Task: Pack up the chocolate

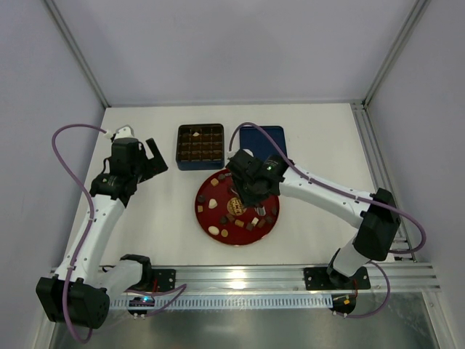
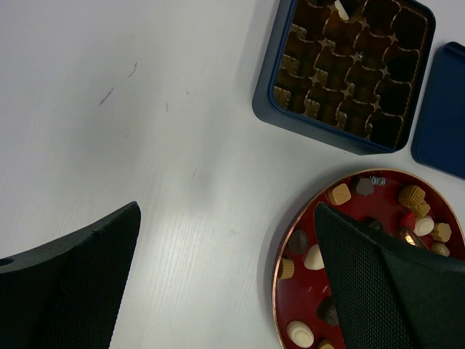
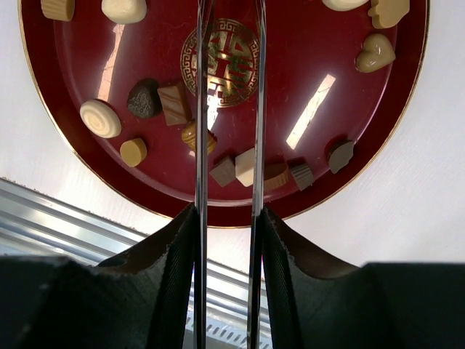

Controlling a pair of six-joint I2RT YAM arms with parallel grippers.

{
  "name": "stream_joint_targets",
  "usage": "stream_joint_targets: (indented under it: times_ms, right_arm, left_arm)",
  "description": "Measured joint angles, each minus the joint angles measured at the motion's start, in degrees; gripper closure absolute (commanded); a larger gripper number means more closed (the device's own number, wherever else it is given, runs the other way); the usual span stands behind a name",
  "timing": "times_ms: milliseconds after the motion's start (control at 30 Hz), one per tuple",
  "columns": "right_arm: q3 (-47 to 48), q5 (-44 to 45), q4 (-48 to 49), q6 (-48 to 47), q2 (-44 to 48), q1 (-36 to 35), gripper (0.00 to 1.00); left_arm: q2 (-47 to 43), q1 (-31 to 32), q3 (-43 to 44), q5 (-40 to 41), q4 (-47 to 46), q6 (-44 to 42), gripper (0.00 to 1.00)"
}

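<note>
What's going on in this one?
The right gripper hangs over the red plate, its fingers slightly apart with nothing seen between them, above the scattered chocolate pieces. The left gripper is open over the table, left of the plate, holding nothing. The dark blue tin sits beyond the plate with one cream piece visible in its grid; most pieces are not yet packed.
</note>
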State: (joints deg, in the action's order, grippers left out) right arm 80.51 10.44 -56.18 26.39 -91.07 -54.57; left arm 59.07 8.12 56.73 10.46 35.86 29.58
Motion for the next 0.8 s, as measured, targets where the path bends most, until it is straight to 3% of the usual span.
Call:
stream_joint_targets:
  times_ms: [800]
  right_arm:
    - [3.30, -0.11, 0.48, -2.51, -5.57, 0.98, 0.56]
  left_arm:
    - [0.00, 0.00, 0.00, 0.00, 0.00, 0.00, 0.00]
